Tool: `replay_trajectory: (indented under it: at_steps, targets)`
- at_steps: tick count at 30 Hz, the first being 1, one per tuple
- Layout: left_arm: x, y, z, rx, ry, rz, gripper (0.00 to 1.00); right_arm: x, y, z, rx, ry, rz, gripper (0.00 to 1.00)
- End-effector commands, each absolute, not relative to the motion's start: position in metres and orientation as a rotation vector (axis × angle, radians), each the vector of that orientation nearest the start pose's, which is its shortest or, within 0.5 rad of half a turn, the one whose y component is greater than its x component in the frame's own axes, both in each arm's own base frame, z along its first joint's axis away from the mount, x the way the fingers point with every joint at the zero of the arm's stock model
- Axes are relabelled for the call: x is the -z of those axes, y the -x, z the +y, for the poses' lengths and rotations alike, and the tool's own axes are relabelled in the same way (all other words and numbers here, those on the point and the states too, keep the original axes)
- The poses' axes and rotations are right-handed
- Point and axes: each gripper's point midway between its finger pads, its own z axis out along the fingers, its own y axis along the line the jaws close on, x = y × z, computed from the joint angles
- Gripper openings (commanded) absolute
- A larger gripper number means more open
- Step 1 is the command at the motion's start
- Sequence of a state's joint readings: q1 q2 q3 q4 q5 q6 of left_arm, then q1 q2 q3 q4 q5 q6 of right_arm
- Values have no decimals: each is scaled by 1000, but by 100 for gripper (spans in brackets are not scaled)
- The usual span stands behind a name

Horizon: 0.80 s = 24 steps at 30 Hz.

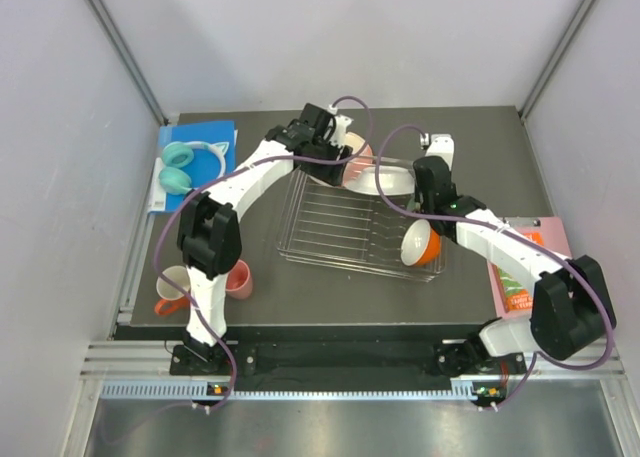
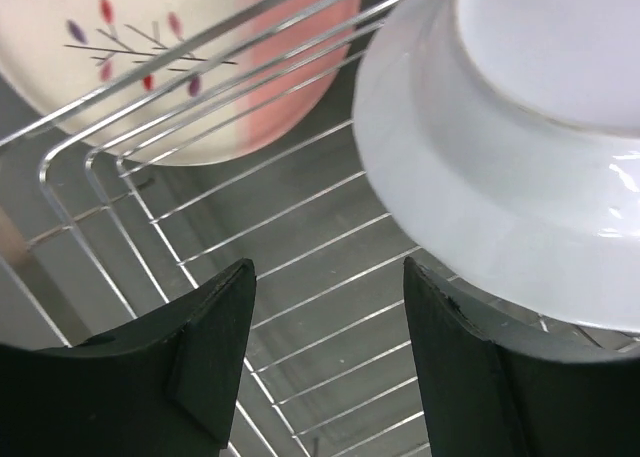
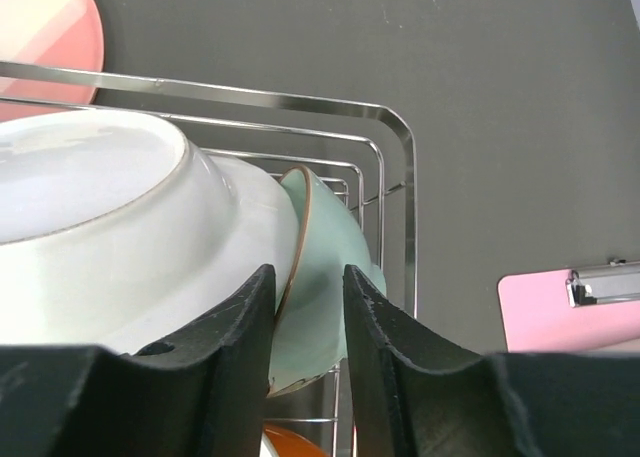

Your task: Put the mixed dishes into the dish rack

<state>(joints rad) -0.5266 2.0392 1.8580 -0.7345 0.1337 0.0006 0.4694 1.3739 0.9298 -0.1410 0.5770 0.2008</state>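
**Right arm on the mint-green bowl (image 3: 330, 227), far-right corner of the dish rack (image 3: 398, 137)**

The mint-green bowl stands on edge in that corner. Its opening faces the underside of the white plate (image 3: 110, 207), which is itself tilted up on the bars. The right gripper (image 3: 308, 277) straddles the bowl's wall, one finger on the opening side and one on the outer curve. Both appear to touch, so I read it as a pinch. The wall is probably the only part thin enough to hold with the bowl nested this close to the plate.

The orange bowl (image 1: 420, 243) lies tipped in the rack's near-right corner. The pink-and-cream plate (image 2: 230, 77) sits at the far-left corner, seen through the rim wires. I cannot tell whether it is inside the rim or outside it.

The left gripper (image 2: 328, 269) hovers over the bars there, jaws apart with nothing between them.

The pink cup (image 1: 238, 279) and orange mug (image 1: 172, 287) stand by the near-left corner of the table (image 1: 480, 137), not yet loaded. Judgement: about half done.
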Motion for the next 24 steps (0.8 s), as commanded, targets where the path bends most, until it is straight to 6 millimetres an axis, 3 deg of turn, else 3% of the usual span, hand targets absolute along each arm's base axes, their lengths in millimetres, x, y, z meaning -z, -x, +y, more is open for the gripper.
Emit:
replay_trajectory:
  at_steps: [1,4,5,11,16,17,19,24]
  targets:
    - [-166,-412,-298,555,-741,2376,66,-141,-360,79,268,-37,2124,30]
    - [-162,-386,-293,616,-795,2413,66,-137,-359,81,260,-36,2133,29]
    - [-151,-370,-292,652,-815,2458,66,-136,-359,81,257,-34,2135,28]
    - [-146,-334,-283,681,-984,2414,66,-136,-362,85,242,-34,2136,27]
    - [-170,-347,-295,606,-981,2257,69,-134,-362,86,232,-36,2136,26]
    - [-167,-347,-296,588,-983,2234,69,-134,-361,87,224,-34,2136,26]
    - [-192,-355,-310,554,-982,2063,71,-134,-360,87,218,-41,2136,25]
    - [-176,-355,-323,439,-1107,2001,75,-133,-359,88,202,-47,2142,24]
